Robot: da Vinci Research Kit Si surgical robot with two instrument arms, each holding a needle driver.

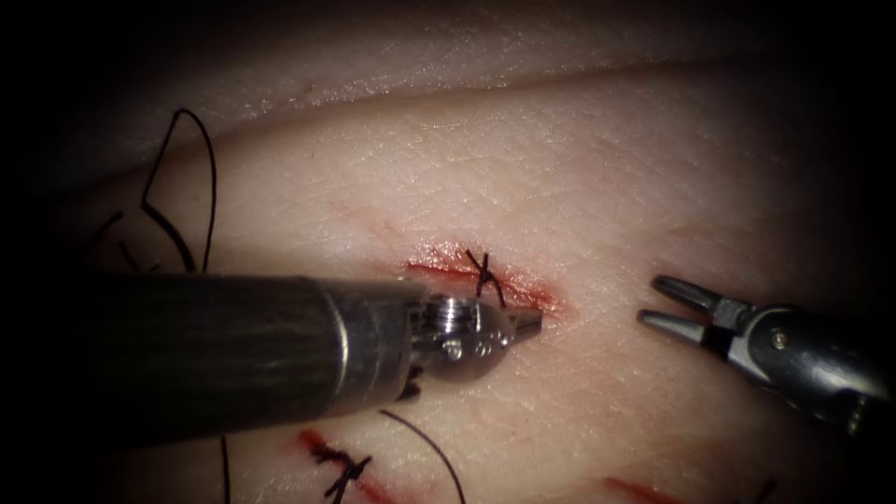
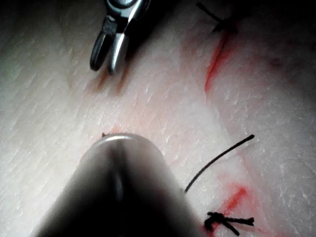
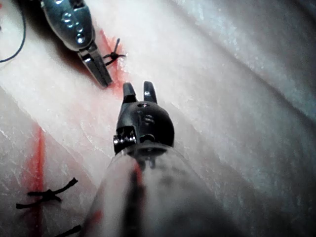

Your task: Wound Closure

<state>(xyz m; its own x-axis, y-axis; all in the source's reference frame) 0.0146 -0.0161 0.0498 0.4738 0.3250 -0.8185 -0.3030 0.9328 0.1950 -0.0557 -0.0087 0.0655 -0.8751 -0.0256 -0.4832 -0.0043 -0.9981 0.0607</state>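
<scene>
On pale, grainy tissue [image 1: 597,187], the left gripper [image 1: 532,322], metal jaws clenched on nothing, points at the right end of the red-edged cut [image 1: 485,280], which runs left-right under a dark knotted stitch [image 1: 485,275]. Right of the cut, the right gripper [image 1: 667,303] gapes, released. No needle is seen.

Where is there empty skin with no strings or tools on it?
Bare tissue lies above the cut and between its right end and the open, empty right tool. It is crowded at the cut: a knot sits there with the shut left tool at its right end. Loose thread clutters the left; another knot sits below.
</scene>
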